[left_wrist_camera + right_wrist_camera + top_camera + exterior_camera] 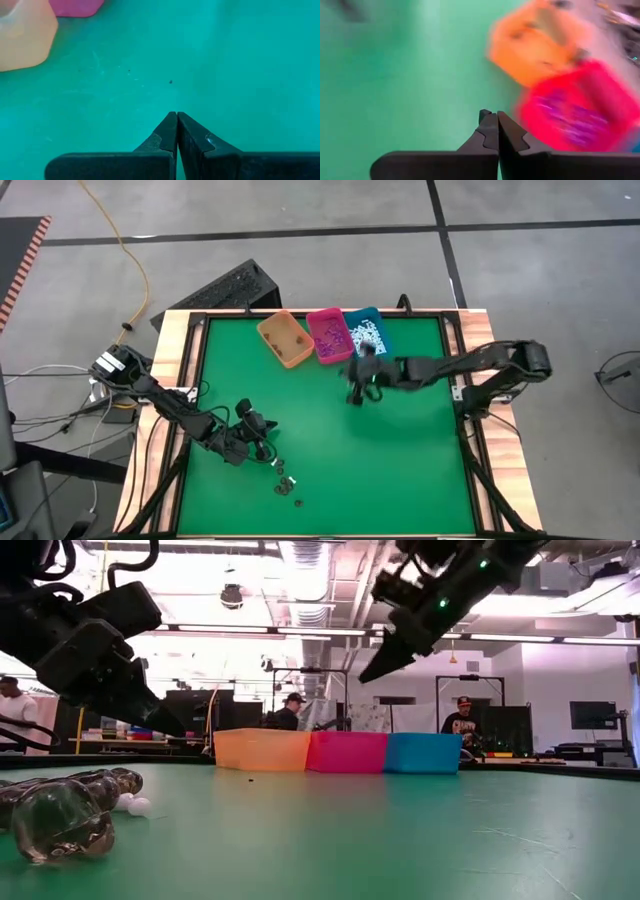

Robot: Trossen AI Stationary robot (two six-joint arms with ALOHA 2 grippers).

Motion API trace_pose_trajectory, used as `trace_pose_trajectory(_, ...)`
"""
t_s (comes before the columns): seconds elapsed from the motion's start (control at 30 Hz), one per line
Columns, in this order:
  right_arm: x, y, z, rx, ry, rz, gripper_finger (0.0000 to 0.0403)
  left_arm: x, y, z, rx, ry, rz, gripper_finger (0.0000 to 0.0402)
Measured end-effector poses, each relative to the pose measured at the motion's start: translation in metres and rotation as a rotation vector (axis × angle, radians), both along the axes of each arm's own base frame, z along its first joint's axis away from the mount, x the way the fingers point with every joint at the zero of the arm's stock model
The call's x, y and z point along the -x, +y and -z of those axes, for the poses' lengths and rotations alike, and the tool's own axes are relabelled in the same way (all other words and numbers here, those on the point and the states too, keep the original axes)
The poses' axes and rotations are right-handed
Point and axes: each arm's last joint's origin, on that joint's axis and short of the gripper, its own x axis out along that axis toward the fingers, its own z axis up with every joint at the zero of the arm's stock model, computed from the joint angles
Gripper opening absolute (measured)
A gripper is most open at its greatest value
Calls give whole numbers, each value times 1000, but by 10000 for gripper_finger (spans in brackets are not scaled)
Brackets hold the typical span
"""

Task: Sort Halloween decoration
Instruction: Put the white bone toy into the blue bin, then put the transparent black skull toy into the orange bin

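Note:
Halloween decoration pieces lie loose on the green table near its front left (286,480). In the low view they show as dark glossy bits (70,812) with white bits (134,804) beside them. My left gripper (266,442) (176,115) hovers shut just to the far side of that pile, holding nothing. My right gripper (352,393) (366,674) (497,116) hangs shut above the table, just on the near side of the pink bin (330,336), holding nothing. The orange bin (285,340) and teal bin (366,330) flank the pink one. My right gripper has nothing between the very ends of its two fingers. The fingers slant down toward the left edge. The gripper is lifted clear of the table.
The three bins stand in a row at the table's far edge: orange holds dark bits, pink purple ones, teal white ones. The table's middle and right are bare green. People stand in the room beyond the far edge (462,726).

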Motion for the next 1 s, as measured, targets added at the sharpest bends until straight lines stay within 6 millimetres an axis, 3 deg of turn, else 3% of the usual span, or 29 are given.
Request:
trace_pose_trajectory(0.2, 27, -70, -10, 27, 13, 245, 17, 0, 0, 0, -2, -3, -5, 0)
trace_pose_trajectory(0.33, 41, -107, -7, -2, 25, 421, 36, 0, 0, 0, -4, 0, -6, 0)
trace_pose_trajectory(0.43, 48, -126, 0, -27, 48, 486, 60, 0, 0, 0, -3, 0, -6, 0)
trace_pose_trajectory(0.57, 52, -136, 4, -79, 49, 486, 93, 0, 0, 0, 2, -1, -8, 0)
trace_pose_trajectory(0.67, 49, -132, 2, -159, 3, 387, 121, 0, 0, 0, 1, 1, -8, 0)
trace_pose_trajectory(0.77, 34, -113, -5, -310, -103, 148, 144, 1, -1, 0, 2, -2, -1, 0)
trace_pose_trajectory(0.87, 12, -73, -1, -373, -119, -60, 155, 2, -3, 0, -2, -7, 0, 0)
trace_pose_trajectory(1.0, -19, -7, 21, -336, -104, -217, 154, 2, -3, -1, -5, -16, -10, 0)
